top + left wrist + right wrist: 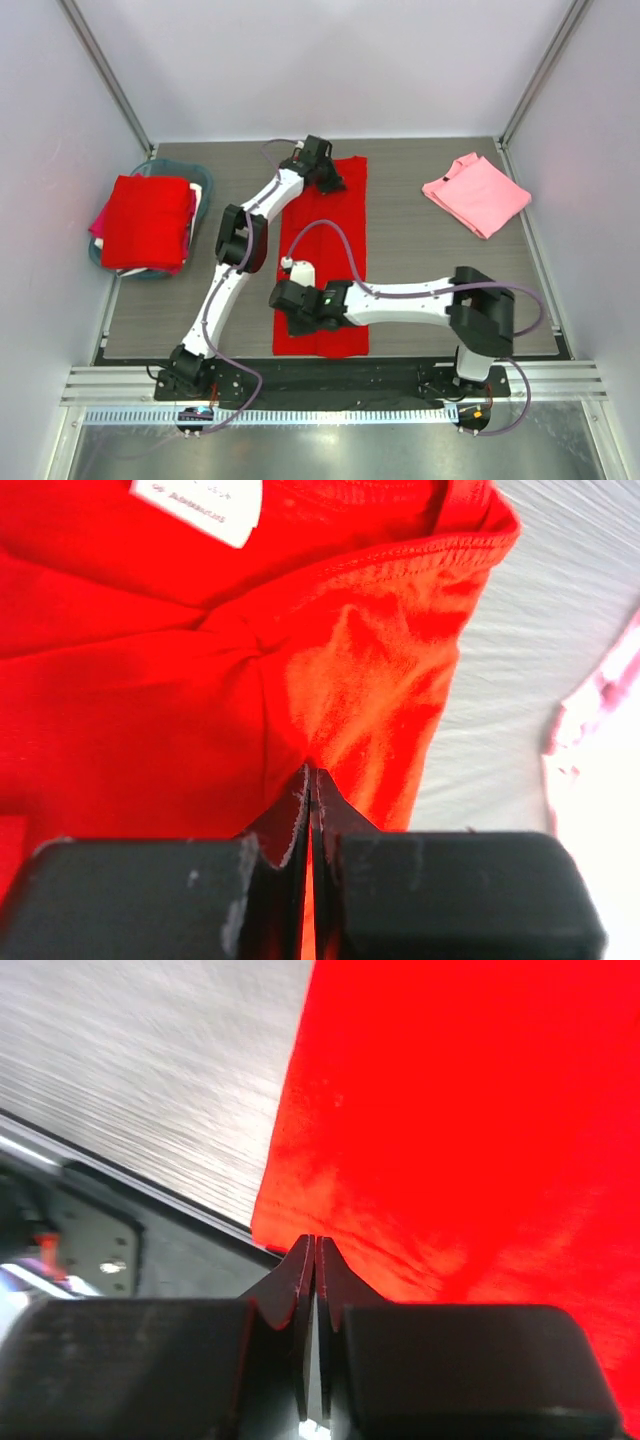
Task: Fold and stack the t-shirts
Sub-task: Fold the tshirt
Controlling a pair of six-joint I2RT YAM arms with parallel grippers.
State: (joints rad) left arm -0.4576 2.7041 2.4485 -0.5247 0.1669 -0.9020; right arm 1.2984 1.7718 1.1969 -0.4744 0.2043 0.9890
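Note:
A bright red t-shirt (340,215), folded into a long narrow strip, lies down the middle of the table. My left gripper (330,180) is at its far end by the collar. In the left wrist view the gripper (312,775) is shut on a pinch of the red cloth (150,710), which puckers at the tips, with the white neck tag (197,505) above. My right gripper (283,297) is at the strip's near left edge. In the right wrist view it (314,1242) is shut at the cloth's (470,1130) near corner. A folded light pink t-shirt (476,193) lies at the far right.
A teal basin (105,262) at the left holds a stack of folded shirts with a red one (145,220) on top. The table's dark front edge (130,1220) runs just beside the right gripper. White walls close in the left, back and right sides.

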